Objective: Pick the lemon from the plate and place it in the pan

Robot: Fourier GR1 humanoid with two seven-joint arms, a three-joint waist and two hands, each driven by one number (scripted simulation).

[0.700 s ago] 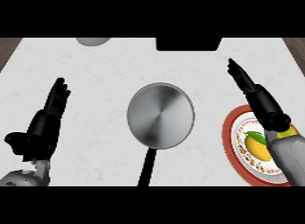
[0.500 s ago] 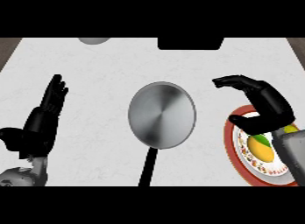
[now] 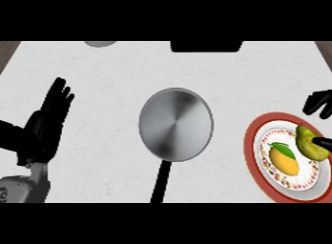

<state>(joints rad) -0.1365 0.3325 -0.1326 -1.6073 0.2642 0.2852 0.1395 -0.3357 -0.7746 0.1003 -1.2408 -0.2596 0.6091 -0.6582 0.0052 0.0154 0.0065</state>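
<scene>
Grasp step: my right hand [image 3: 328, 106] at the right edge, fingers curled, thumb touching the lemon [image 3: 310, 142] on the plate [image 3: 255, 143]. Next: close, lift, carry left to pan [image 3: 176, 124]. Left hand [image 3: 38, 128] rests open, lower left.

white marbled counter [image 3: 112, 76], grey round object [image 3: 99, 43] cut off at far edge left of centre, black block [image 3: 206, 46] at far edge centre-right, brown wood strips at both top corners

Table [image 3: 112, 76] — pan [image 3: 176, 124] at centre, handle toward the near edge; plate [image 3: 257, 147] to its right, lemon [image 3: 311, 142] on the plate's right side.
</scene>
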